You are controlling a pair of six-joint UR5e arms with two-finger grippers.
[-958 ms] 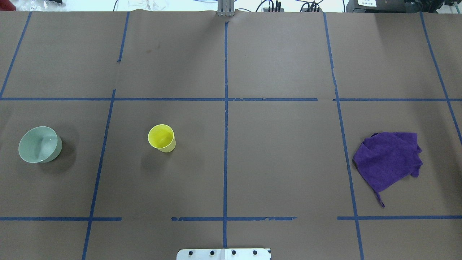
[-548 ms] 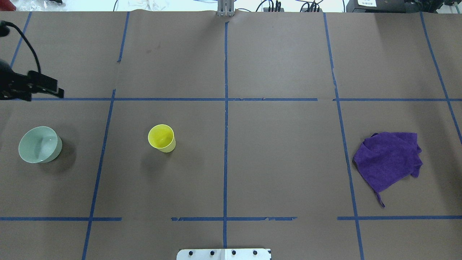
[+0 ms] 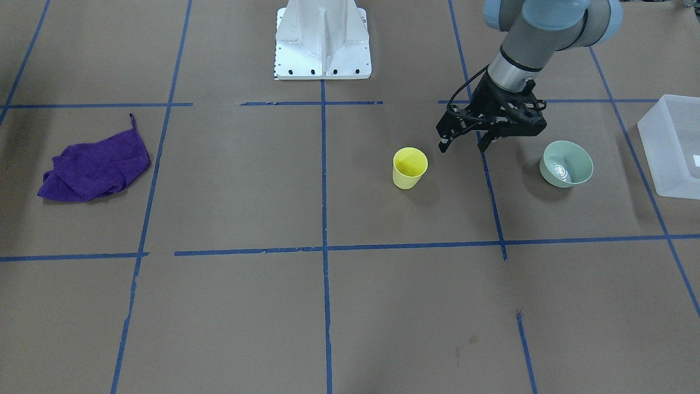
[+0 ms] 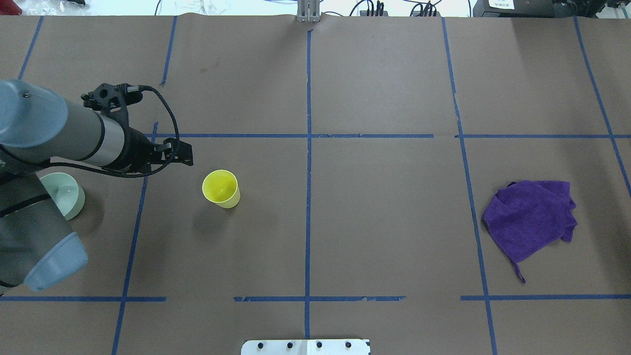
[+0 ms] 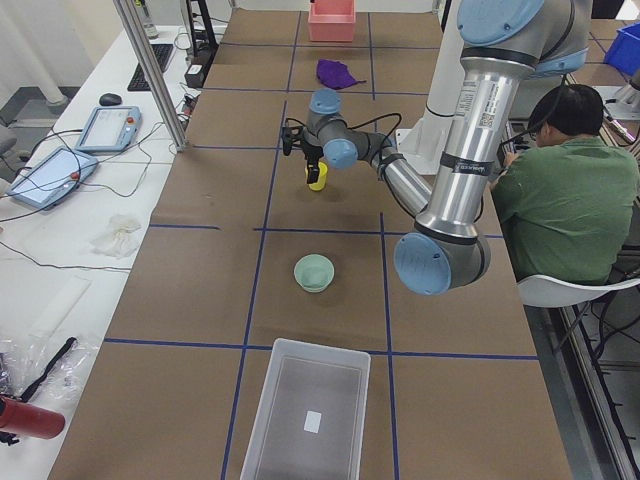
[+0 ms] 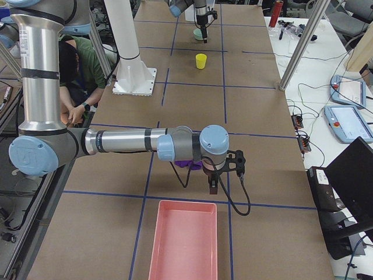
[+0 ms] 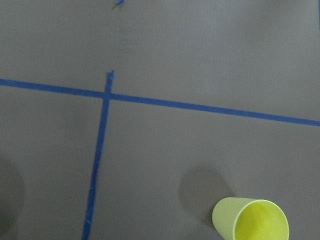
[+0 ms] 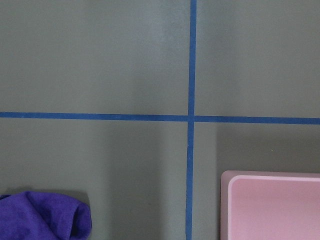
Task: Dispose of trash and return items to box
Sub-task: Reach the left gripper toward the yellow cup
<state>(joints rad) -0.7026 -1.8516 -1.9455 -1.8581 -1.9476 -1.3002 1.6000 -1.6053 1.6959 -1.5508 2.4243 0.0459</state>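
Left gripper hovers between yellow cup and green bowl, fingers apart, empty. Both upright toward table's left end. Box at left edge. Right gripper near right end, open and empty.

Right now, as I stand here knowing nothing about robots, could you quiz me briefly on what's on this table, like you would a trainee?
1. True or false: the yellow cup lies tipped on its side.
2. What colour is the bowl standing between the cup and the white bin?
3. What does the left pincer hold? A) the cup B) the bowl C) nothing

Key: 1 false, it stands upright. 2 pale green. 3 C, it hangs open and empty near the cup.
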